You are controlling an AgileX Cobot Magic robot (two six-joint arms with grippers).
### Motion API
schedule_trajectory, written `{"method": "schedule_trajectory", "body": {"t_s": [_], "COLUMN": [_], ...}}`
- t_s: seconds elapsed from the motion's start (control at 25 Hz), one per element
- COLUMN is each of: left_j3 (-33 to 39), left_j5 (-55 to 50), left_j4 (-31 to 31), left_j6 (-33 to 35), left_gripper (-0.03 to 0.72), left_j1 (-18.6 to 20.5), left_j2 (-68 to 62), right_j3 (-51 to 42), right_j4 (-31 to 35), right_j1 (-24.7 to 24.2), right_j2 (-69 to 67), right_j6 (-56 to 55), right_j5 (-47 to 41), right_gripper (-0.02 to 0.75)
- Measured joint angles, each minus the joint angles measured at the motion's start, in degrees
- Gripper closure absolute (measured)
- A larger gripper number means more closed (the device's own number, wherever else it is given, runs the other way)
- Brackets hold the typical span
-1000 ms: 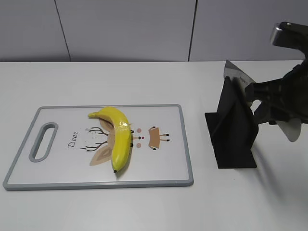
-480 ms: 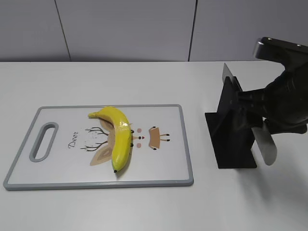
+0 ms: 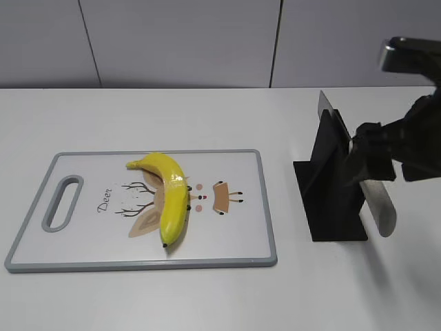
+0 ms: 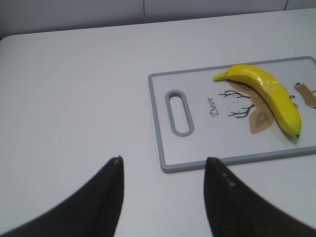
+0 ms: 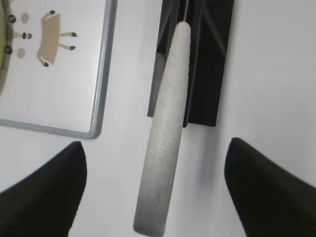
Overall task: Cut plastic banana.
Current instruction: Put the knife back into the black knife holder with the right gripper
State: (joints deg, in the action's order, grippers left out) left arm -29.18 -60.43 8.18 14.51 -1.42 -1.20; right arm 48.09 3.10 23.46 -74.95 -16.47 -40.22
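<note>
The tabletop (image 3: 207, 303) carried a cutting board (image 3: 83, 256) with the banana (image 3: 172, 196) lying on it. The right end effector (image 5: 153, 187) was spread, its fingers cropped, beside the knife (image 5: 165, 133) and black stand (image 3: 331, 186). The left end effector (image 4: 163, 197) was spread.

You have open table (image 3: 172, 114) all around the cutting board (image 3: 234, 249), but the black knife stand (image 3: 331, 186) blocks its right side.
</note>
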Motion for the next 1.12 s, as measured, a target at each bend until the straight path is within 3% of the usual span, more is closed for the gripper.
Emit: {"method": "schedule_trajectory", "body": {"t_s": [0.24,0.52,0.76,1.12], "left_j3": [0.0,0.0,0.0,0.0], "left_j5": [0.0,0.0,0.0,0.0], "left_j4": [0.0,0.1,0.1,0.1], "left_j6": [0.0,0.0,0.0,0.0], "left_gripper": [0.189,0.193,0.207,0.207], "left_j1": [0.0,0.0,0.0,0.0], "left_j2": [0.0,0.0,0.0,0.0], "right_j3": [-2.6,-25.5,-26.0,-23.6], "right_j4": [-0.3,1.3,1.3,3.4], "right_j1": [0.0,0.0,0.0,0.0], "right_j2": [13.3,46.4,63.2,67.8], "right_j6": [10.3,18.4,19.7,20.9], "right_j5": [-5.9,0.4,1.9,-3.9], "right_gripper": [0.077,0.087,0.146,0.156]}}
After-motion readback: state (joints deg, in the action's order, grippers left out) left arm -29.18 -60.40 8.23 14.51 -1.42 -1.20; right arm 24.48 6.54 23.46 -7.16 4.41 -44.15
